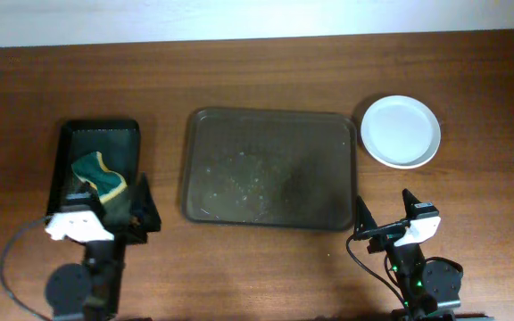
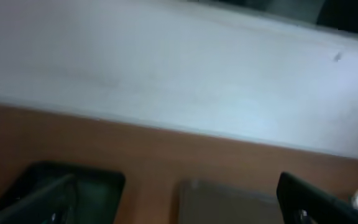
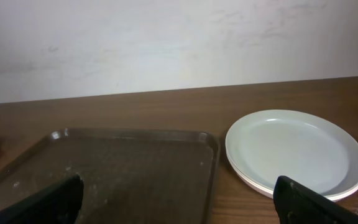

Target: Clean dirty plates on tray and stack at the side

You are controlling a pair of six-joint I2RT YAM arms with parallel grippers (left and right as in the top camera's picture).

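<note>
The dark brown tray [image 1: 269, 169] lies in the middle of the table with no plates on it, only wet specks; it also shows in the right wrist view [image 3: 123, 168] and, blurred, in the left wrist view [image 2: 229, 199]. The white plates [image 1: 401, 131] sit stacked to the tray's right, also in the right wrist view [image 3: 296, 152]. My left gripper [image 1: 137, 212] is open and empty near the table's front left. My right gripper [image 1: 387, 221] is open and empty, just in front of the tray's right corner and the plates.
A small black tray [image 1: 95, 169] at the left holds a green and yellow sponge [image 1: 98, 176]. A pale wall runs behind the table's far edge. A cable loops beside the left arm's base [image 1: 12, 267].
</note>
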